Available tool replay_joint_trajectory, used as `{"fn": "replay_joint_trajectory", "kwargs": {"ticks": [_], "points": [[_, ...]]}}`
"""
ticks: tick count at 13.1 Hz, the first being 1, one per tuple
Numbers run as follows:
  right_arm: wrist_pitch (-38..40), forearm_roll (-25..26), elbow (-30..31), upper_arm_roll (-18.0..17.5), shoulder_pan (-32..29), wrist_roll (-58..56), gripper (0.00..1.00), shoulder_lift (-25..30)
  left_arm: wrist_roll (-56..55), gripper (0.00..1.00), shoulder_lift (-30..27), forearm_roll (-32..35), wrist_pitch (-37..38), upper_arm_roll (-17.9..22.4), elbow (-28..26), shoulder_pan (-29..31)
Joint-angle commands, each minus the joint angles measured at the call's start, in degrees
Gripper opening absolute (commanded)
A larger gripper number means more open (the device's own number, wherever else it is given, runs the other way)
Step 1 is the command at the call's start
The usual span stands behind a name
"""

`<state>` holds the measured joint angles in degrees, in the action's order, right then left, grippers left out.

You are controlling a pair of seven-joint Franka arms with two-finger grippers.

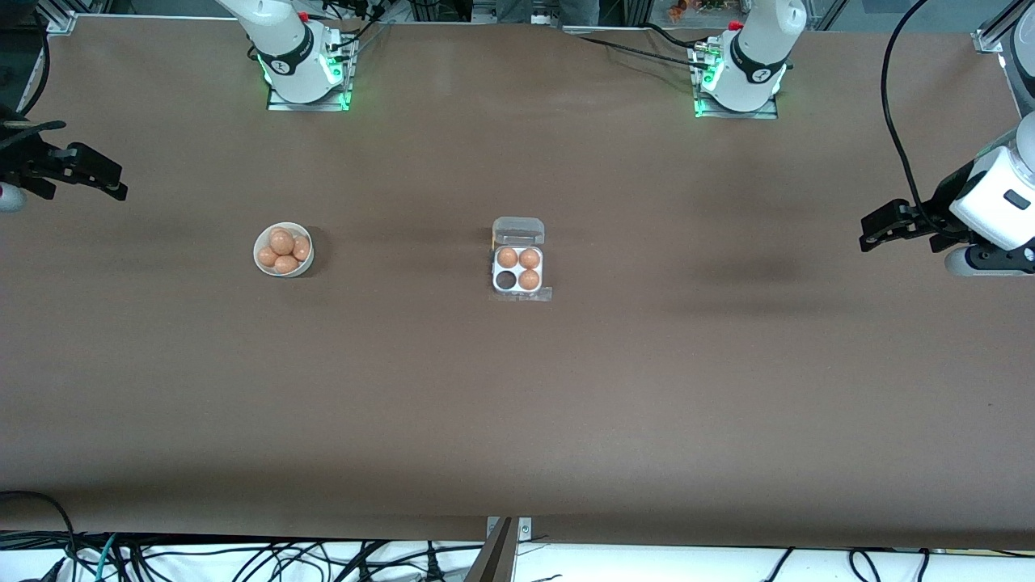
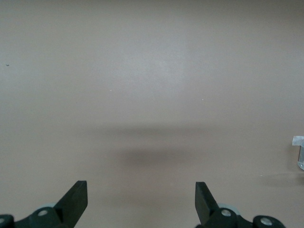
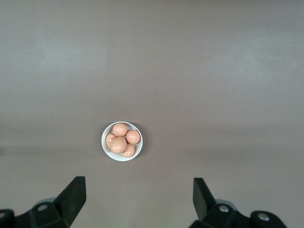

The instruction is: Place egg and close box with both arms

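The clear box [image 1: 517, 270] sits mid-table with its lid [image 1: 518, 230] open. Three of its cells hold tan-orange eggs [image 1: 529, 259] and one cell [image 1: 506, 280] is empty. Several more eggs [image 1: 282, 241] lie in a white bowl [image 1: 257, 257] toward the right arm's end. My right gripper [image 1: 120, 184] hangs open and empty over the table edge at that end. Its wrist view shows its open fingers [image 3: 76, 192], the bowl [image 3: 105, 142] and the eggs [image 3: 119, 129]. My left gripper [image 1: 867, 232] is open and empty over the table at the left arm's end [image 2: 141, 194]. A corner of the box [image 2: 298, 152] shows in the left wrist view.
The brown table [image 1: 517, 404] carries only the bowl and the box. Both arm bases [image 1: 303, 73] stand along the edge farthest from the front camera. Cables [image 1: 242, 558] lie off the table's near edge.
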<state>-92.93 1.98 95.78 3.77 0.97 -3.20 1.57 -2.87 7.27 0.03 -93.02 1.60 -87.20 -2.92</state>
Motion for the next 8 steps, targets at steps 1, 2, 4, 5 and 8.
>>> {"fn": "replay_joint_trajectory", "kwargs": {"ticks": [1, 2, 4, 5, 8], "points": [[0.73, -0.57, 0.02, -0.43, -0.53, 0.56, 1.0, 0.8, 0.93, 1.0, 0.29, 0.06, 0.65, -0.01, 1.25, 0.28], [0.73, -0.49, -0.07, -0.43, -0.53, 0.47, 1.0, 0.8, 0.85, 1.0, 0.2, -0.03, 0.65, -0.01, 1.25, 0.28], [0.47, -0.49, -0.07, -0.43, -0.44, 0.47, 1.0, 0.8, 0.93, 1.0, 0.2, -0.11, 0.65, -0.01, 1.25, 0.28], [0.38, -0.49, -0.07, -0.43, -0.36, 0.47, 1.0, 0.71, 0.85, 1.0, 0.2, -0.03, 0.65, -0.01, 1.25, 0.28], [0.2, -0.49, -0.07, -0.43, -0.27, 0.47, 1.0, 0.45, 1.11, 1.0, 0.29, -0.2, 0.56, 0.16, 1.25, 0.46]]}}
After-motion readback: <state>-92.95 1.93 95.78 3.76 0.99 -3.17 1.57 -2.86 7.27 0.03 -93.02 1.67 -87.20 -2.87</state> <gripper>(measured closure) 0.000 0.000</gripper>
